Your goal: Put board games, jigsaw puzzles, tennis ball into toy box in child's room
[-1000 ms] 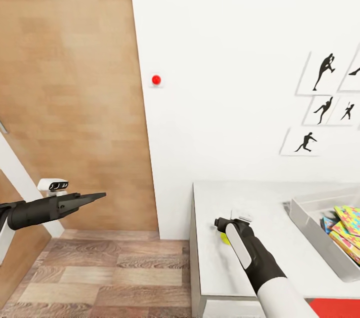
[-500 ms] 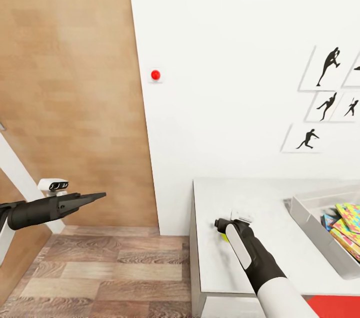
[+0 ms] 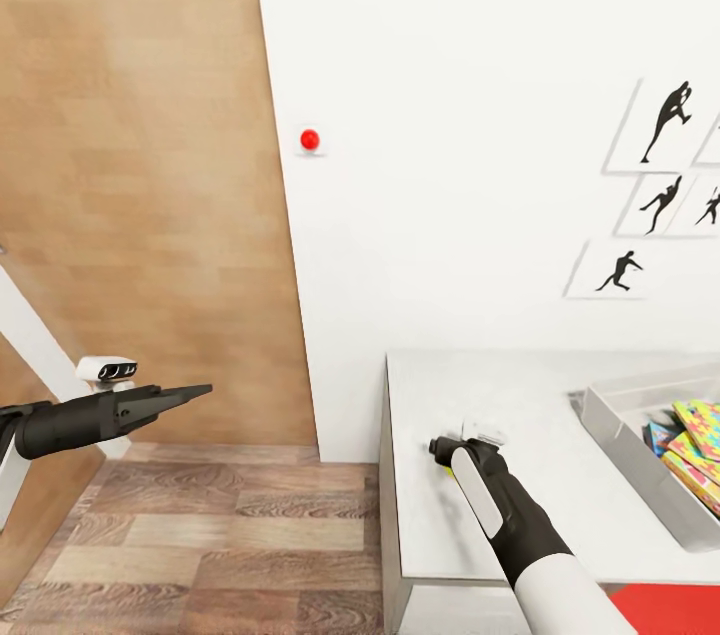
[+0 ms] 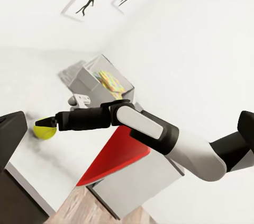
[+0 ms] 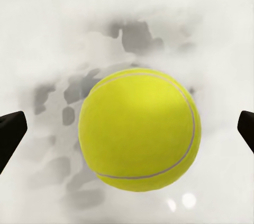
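Hovering over the tennis ball (image 5: 139,128) on the pale desk (image 3: 540,415), the right gripper (image 5: 127,131) has its jaws spread wide, one fingertip on each side, apparently lined up to close on it. The toy box (image 3: 640,460) nearby already holds jigsaw puzzles (image 3: 700,425). The left gripper (image 3: 195,391) idles off-desk, jaws wide open.

The left arm reaches forward, level, its gripper (image 3: 195,391) wide open. The right arm stretches ahead and downward, its gripper (image 5: 127,131) spread wide, fingertips (image 5: 10,134) far apart.
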